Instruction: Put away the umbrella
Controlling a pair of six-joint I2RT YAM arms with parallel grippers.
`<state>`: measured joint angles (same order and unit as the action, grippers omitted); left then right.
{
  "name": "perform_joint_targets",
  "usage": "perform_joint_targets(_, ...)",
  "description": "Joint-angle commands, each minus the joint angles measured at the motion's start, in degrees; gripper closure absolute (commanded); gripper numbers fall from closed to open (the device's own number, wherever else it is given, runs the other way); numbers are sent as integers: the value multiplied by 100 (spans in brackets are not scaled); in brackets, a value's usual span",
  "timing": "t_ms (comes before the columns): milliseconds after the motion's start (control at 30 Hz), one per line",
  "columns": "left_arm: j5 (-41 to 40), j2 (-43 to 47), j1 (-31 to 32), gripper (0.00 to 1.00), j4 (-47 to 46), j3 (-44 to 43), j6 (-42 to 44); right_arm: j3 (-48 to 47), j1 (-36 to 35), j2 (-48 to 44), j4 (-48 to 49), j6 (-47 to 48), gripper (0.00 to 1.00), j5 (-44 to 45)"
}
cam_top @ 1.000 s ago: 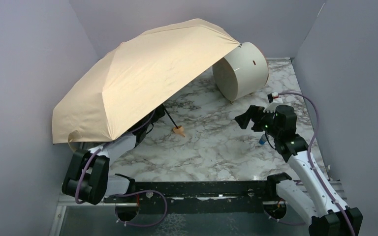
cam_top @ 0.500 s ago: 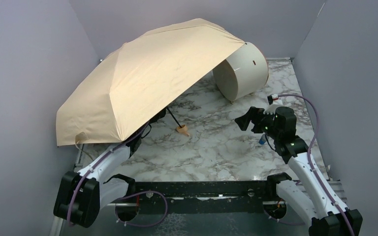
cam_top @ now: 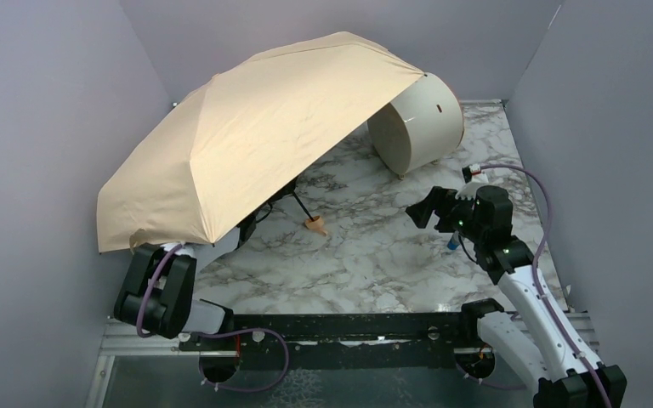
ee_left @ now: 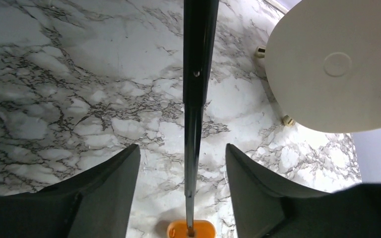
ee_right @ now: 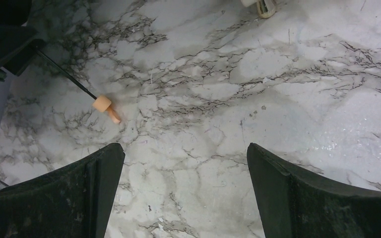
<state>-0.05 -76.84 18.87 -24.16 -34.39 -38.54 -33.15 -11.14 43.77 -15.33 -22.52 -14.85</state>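
Observation:
The umbrella (cam_top: 255,136) stands open and tilted, its beige canopy covering the left half of the table and leaning on the white drum. Its black shaft (ee_left: 197,59) slopes down to the peach handle knob (cam_top: 314,225) resting on the marble. My left gripper (ee_left: 181,146) is under the canopy, hidden from the top view. Its jaws stand open on either side of the shaft, with a gap on each side, and the knob (ee_left: 191,229) lies just below them. My right gripper (cam_top: 421,208) hovers open at the right and holds nothing. The knob (ee_right: 102,104) shows far to its left.
A white cylindrical drum (cam_top: 417,123) lies on its side at the back right, its flat end (ee_left: 337,64) facing the left wrist. Lavender walls close in the marble table (cam_top: 366,255) on three sides. The canopy's rim reaches the left wall.
The canopy shifted a little to the right, its far edge still on the drum. The left arm's elbow swung down and out, then folded up again. The right arm held still.

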Motion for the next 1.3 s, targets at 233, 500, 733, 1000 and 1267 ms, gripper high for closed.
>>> perform_joint_targets(233,584,-336,20,69,-591,-315,139,-107,30,-206,-165,-148,0,-46)
perform_joint_targets(500,721,251,70,84,-12,-494,916,-150,32,-13,18,-178,0,-200)
perform_joint_targets(733,628,561,73,100,783,-1036,1334,-247,30,25,81,-164,0,-276)
perform_joint_targets(1000,1077,282,63,100,877,-1770,1527,-463,30,68,47,-237,0,-348)
perform_joint_targets(1267,1969,42,72,100,860,-2774,1832,-749,28,61,392,-612,0,-968)
